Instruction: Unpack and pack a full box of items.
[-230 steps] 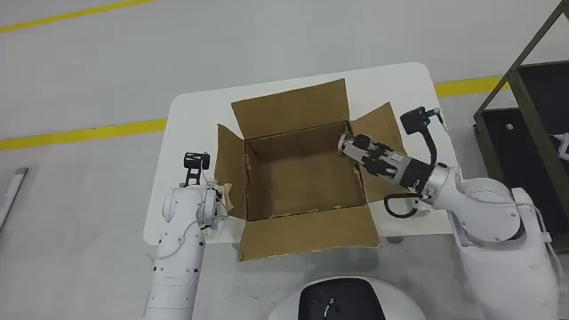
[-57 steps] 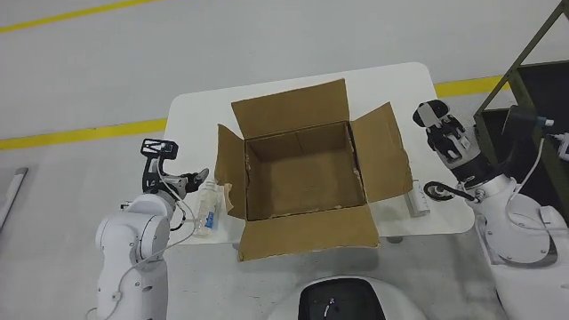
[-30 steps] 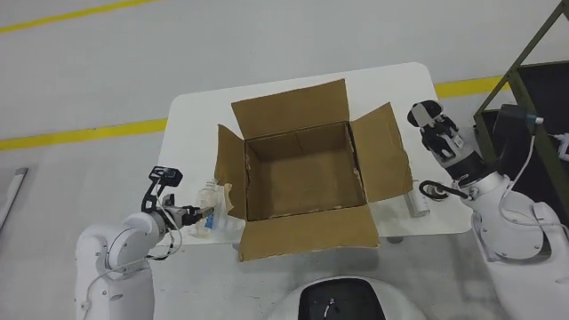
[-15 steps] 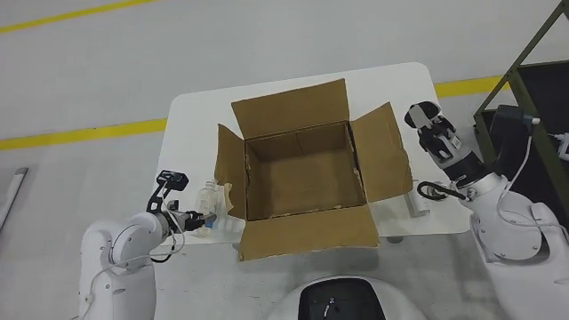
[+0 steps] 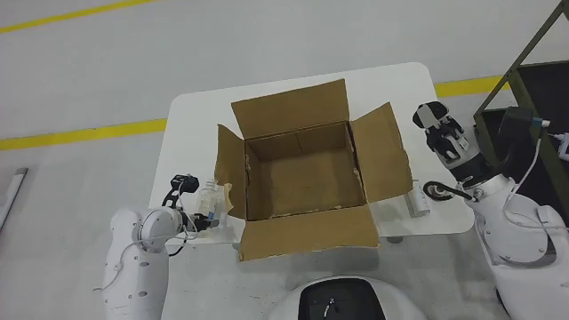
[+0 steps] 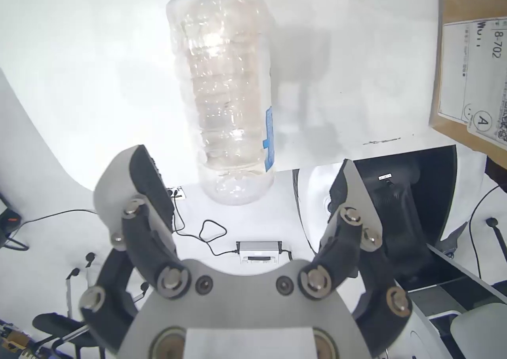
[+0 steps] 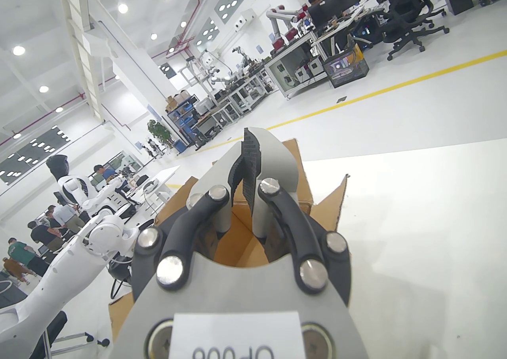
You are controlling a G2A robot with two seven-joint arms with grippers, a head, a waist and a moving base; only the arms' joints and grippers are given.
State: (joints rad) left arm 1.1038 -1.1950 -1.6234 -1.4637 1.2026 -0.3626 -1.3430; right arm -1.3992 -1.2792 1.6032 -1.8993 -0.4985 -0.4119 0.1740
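So, the brown cardboard box [image 5: 298, 142] is parked roughly in the middle of the white rounded table [image 5: 196, 116], with all four flaps folded outward. Its bare cardboard floor can be seen from the top view.

A clear plastic bottle with a white cap and a small blue strip near its base [image 5: 210, 203] is laid on its side on the table, just beside the box's left flap. The cap is pointed toward the far side of the table and the base toward the near edge. From the left wrist view the bottle [image 6: 225, 99] is seen lengthwise on the white table surface [image 6: 99, 40], and a corner of the box flap with a white paper label stuck on it [image 6: 475, 4] shows off to the side.

The left gripper [image 5: 203, 222] is held low at the bottle's base end. Its fingers are spread wide, one either side of the base [image 6: 242, 164], and no contact with the plastic can be made out, so nothing is gripped.

The right gripper [image 5: 437, 123] is held raised beside the box's right flap, over the right side of the table. In the right wrist view it is clamped tight, with the ribbed pads pressed against each other [image 7: 250, 143], and the box [image 7: 303, 178] and table top [image 7: 416, 198] are seen beyond it.

A small white object [image 5: 416, 203] is also lying on the table near the right front corner, by the right flap. What it is can't really be told.
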